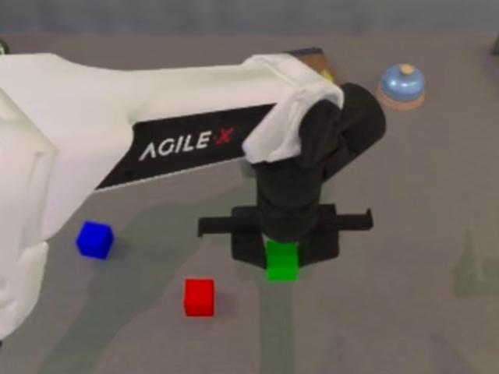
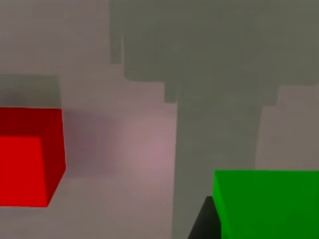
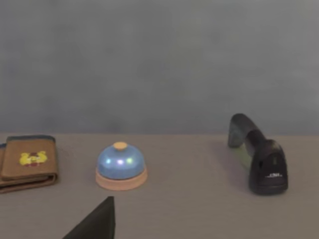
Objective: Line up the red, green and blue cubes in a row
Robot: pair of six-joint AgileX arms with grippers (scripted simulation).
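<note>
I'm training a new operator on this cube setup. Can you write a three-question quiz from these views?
1. True or false: the red cube sits between the blue cube and the green cube along the table's left-right direction.
2. Which cube is at the left end effector? A red, B green, C blue.
3. Fill in: the bell stands toward the table's far ____ corner.

Key: 1 true; 2 B; 3 right.
</note>
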